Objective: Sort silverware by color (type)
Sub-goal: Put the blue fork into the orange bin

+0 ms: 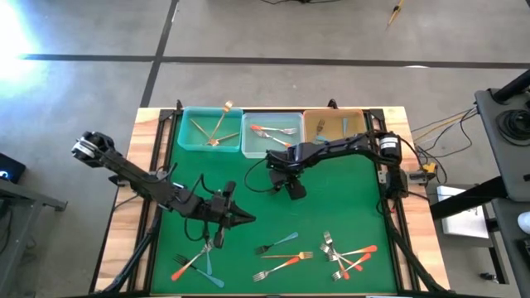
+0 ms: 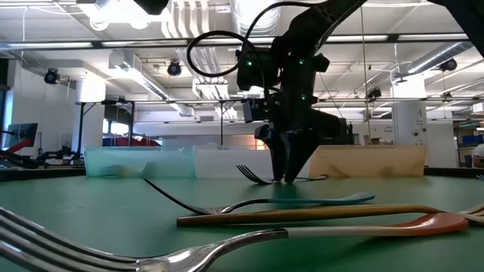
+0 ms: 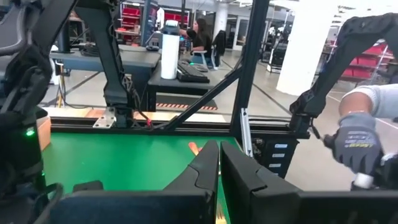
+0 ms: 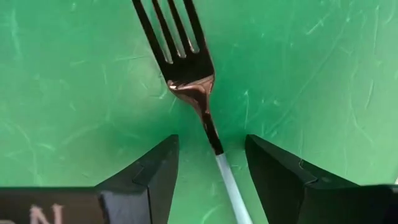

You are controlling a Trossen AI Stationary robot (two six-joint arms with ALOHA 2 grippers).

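Even, bright overhead light falls on the green felt table mat; glare whitens the floor beyond it. At table level, the nearest curved silver fork blurs.

Grey concrete floor crossed by dark lines surrounds the green-topped wooden counter, while long fluorescent ceiling lights and white ducts hang overhead.
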